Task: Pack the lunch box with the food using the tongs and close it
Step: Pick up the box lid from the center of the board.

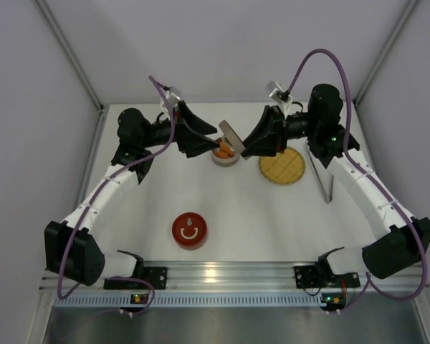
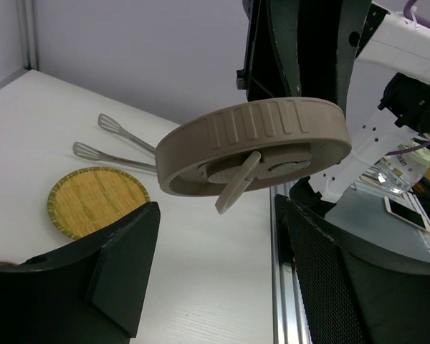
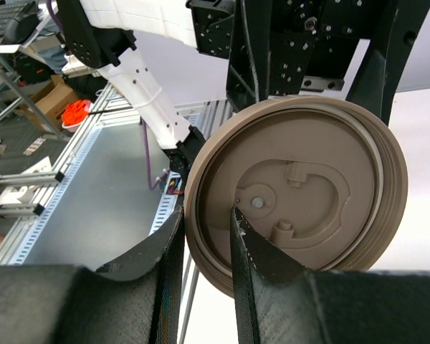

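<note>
I can read no words, numbers or brand names in any of my three views. The one sign I make out from the top camera is on the red round disc (image 1: 189, 231) lying on the worktop (image 1: 258, 215), on the left arm's side. It is a white smiling-face mark, a small blob above an upcurved arc.

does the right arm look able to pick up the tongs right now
Probably not yet: the right claw is shut on the tan lid, though the tongs lie uncovered on the table.
</note>
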Robot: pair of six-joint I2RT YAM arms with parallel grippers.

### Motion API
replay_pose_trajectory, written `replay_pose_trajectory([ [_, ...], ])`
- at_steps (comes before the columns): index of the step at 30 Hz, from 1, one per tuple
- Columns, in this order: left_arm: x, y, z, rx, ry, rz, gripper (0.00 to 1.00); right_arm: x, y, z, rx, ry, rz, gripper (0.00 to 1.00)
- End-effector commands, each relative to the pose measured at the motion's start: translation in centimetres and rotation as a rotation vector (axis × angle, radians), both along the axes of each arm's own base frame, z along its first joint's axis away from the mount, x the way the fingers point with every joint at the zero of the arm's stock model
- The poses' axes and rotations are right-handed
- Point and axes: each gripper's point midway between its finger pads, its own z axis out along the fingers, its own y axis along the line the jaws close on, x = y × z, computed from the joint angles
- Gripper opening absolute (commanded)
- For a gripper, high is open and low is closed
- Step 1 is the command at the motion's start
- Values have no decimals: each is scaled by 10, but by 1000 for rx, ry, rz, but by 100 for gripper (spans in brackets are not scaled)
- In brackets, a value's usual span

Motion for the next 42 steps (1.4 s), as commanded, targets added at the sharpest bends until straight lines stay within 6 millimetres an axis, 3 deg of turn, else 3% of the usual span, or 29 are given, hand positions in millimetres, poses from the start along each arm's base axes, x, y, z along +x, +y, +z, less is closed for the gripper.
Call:
replay_pose_trajectory([
  [1, -17, -12, 24, -49, -111, -82, 77, -12, 4, 29, 59, -152, 19, 0],
  [10, -31, -22, 24, -64, -112, -138, 74, -16, 7, 34, 66, -160, 24, 0],
  [16, -36, -25, 28, -79, -92, -152, 52, -14, 9, 36, 69, -166, 11, 0],
  [23, -31, -26, 17, -72, -38, -128, 41, -12, 10, 40, 72, -163, -4, 0],
  [34, -34, -30, 16, -68, -7, -138, 28, 3, 14, 40, 74, -173, -72, 0],
  [42, -38, -31, 14, -56, 17, -160, 11, 10, 15, 32, 45, -147, -104, 0],
])
